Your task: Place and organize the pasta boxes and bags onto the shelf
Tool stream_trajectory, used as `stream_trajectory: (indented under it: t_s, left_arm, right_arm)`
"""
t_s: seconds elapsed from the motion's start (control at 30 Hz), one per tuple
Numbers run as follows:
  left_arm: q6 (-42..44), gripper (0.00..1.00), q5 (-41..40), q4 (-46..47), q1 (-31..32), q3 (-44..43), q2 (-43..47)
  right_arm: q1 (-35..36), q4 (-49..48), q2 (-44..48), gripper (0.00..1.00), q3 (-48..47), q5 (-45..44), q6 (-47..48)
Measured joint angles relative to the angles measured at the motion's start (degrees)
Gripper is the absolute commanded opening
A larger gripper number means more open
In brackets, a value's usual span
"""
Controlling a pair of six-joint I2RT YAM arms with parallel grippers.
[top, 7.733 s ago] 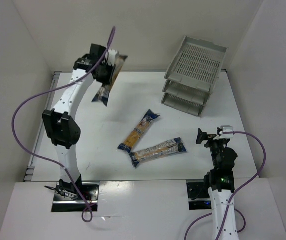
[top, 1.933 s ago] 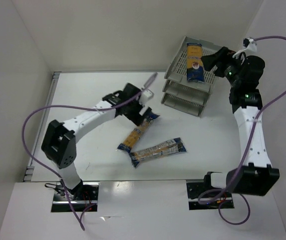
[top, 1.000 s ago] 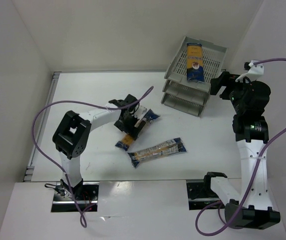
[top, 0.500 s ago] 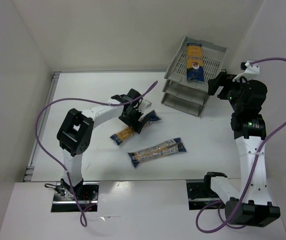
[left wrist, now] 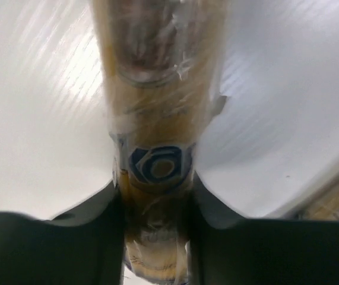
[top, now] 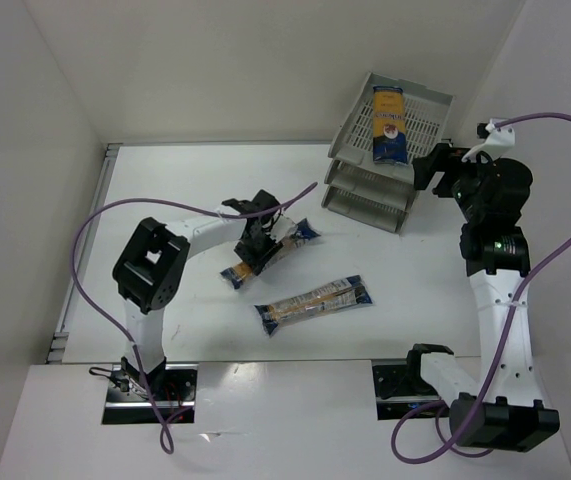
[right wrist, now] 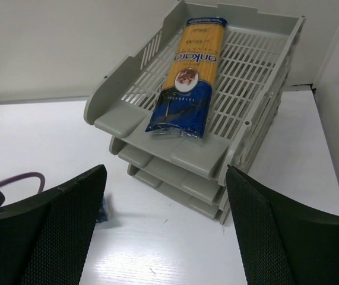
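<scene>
- Since about two seconds ago, your right gripper (top: 433, 168) is drawn back from the shelf (top: 365, 210), and your left gripper (top: 258, 245) is down on the tilted packet (top: 237, 275).
- Your left jaws are closing on this tilted packet across its narrow width. The left wrist view is showing both fingers pressing its sides, just below a round blue emblem.
- I think you are taking it crosswise so that the long stiff pasta is not bending. Whether it is already leaving the table (top: 165, 190), I cannot tell.
- One shelved packet (right wrist: 192, 71) is lying lengthwise in the top tier, a little slanted, with its dark blue end toward the open front. Room is staying free on both sides of it, probably for the other packets.
- Its label is showing a word that seems to read "ankara". The smaller lines are too small to read.
- One loose packet (top: 315, 302) is lying flat on the table, near the tilted one but apart from it. It is waiting for its turn.
- Your right jaws are standing wide open with nothing between them, and they are facing the front of the shelf.
</scene>
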State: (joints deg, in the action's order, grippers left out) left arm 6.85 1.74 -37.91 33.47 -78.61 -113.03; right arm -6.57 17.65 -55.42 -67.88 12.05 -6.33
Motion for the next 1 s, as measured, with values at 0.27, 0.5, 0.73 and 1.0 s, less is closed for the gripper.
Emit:
stream_trajectory:
  t_s: [0.27, 0.5, 0.73, 1.0]
  left_arm:
    - [0.4, 0.0, 8.7, 0.6, -0.5, -0.1, 1.0]
    - [-0.1, 0.0, 12.7, -4.7, -0.3, -3.0, 6.0]
    - [-0.7, 0.0, 14.4, -6.3, -2.9, -11.9, 16.0]
    - [-4.3, 0.0, 16.7, -4.7, -4.7, -12.7, 19.0]
  right_arm:
    - [0.0, -0.1, -0.4, 0.75, 0.0, 1.1, 0.3]
    - [0.0, -0.9, 0.0, 0.71, 2.9, 6.2, -0.4]
    - [0.0, -1.5, 0.6, 0.71, 5.3, 18.9, -2.5]
    - [0.0, -1.6, 4.5, 0.71, 10.7, 26.8, -4.5]
